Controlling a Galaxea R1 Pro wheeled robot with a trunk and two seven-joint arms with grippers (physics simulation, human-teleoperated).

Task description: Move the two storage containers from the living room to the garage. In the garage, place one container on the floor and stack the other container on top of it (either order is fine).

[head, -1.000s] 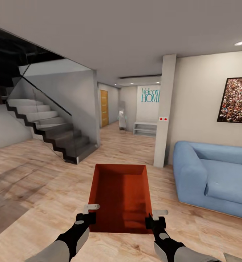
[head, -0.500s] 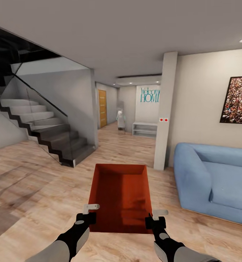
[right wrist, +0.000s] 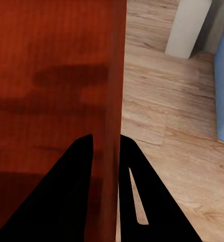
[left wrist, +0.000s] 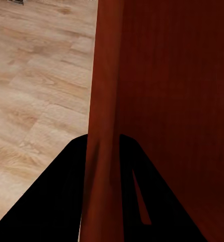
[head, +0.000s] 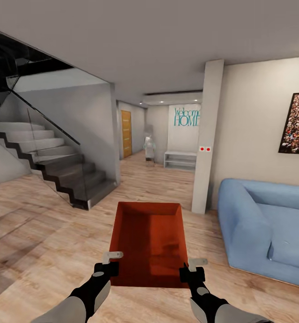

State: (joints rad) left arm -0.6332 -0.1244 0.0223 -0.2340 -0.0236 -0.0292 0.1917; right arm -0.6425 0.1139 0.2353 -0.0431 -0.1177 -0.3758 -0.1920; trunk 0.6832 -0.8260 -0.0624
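Observation:
An orange-red storage container (head: pixel 149 242) hangs level in front of me above the light wood floor of the living room. My left gripper (head: pixel 107 268) is shut on its left wall near the close corner, and my right gripper (head: pixel 190 272) is shut on its right wall. In the left wrist view the thin red wall (left wrist: pixel 104 126) runs between the two dark fingers (left wrist: pixel 61 196). The right wrist view has the container's wall (right wrist: pixel 112 101) pinched the same way, with its empty inside (right wrist: pixel 46 85) beside it.
A blue sofa (head: pixel 270 229) stands at the right. A white pillar (head: pixel 206 139) rises just ahead of it. A dark staircase (head: pixel 55 166) with a glass rail fills the left. Between them a hallway (head: pixel 158 172) leads to a wooden door (head: pixel 127 133) and a white bench (head: pixel 180 159).
The whole view has shifted: sofa, pillar and picture slid right, the stairs slid left and nearer. The container and both grippers keep the same place in the view.

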